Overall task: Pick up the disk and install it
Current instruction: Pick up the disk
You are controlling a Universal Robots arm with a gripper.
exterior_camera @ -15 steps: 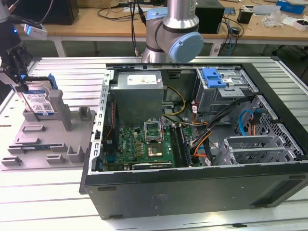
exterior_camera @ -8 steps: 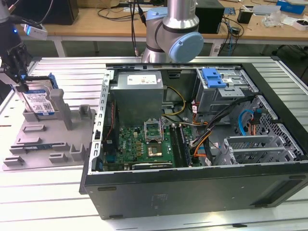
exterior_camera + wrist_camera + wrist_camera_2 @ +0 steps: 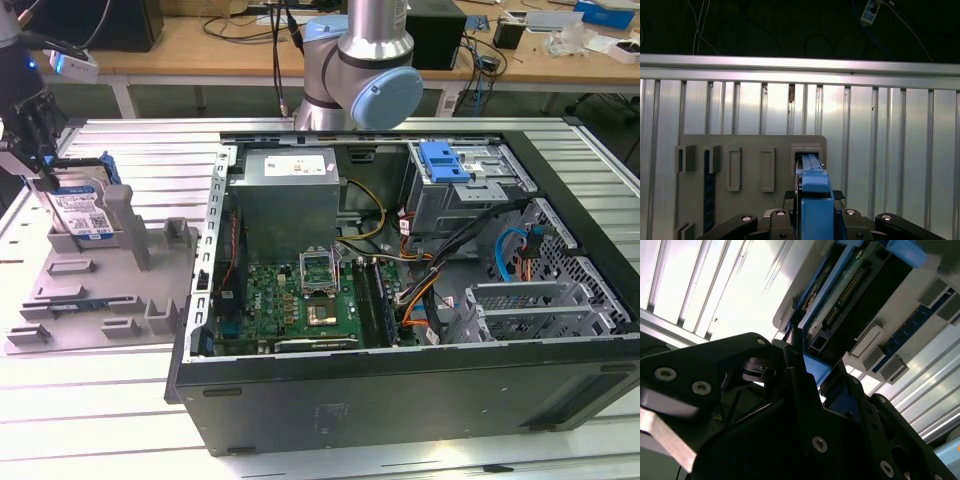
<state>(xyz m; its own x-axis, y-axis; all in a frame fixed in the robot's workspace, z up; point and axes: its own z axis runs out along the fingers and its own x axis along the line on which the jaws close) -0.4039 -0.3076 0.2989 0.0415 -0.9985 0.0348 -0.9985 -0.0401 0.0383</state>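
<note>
Where the pincer [image 3: 42,172] hangs at the exterior view's left, we find it half open over the top edge of the disk [image 3: 85,212]. In the first wrist view its black fingers [image 3: 791,196] sit close against either face of the disk's blue bracket [image 3: 815,200], with no gap that we can make out. We take the pincer to be opening at the disk. The second wrist view shows the same pincer from above, the dark fingers [image 3: 795,365] meeting the blue edge beside the disk's connector side [image 3: 845,295].

The disk stands upright in a slot of the grey fixture [image 3: 110,290], its white-and-blue label facing outward. It has not been lifted clear – its lower part is seated in the slot. A second blue-edged part lies flat in another slot of the fixture [image 3: 90,303].

The fixture rests on a slatted aluminium table [image 3: 120,420], just beside the open computer case [image 3: 400,390]. Inside the case we see the grey power supply box [image 3: 290,200], the green motherboard [image 3: 300,300] and a metal drive cage [image 3: 470,195] topped by a blue latch [image 3: 445,160], well apart from the disk. The arm's grey joint [image 3: 365,70] rises behind the case, and beyond it stands a wooden bench [image 3: 200,45] strewn with cables.
</note>
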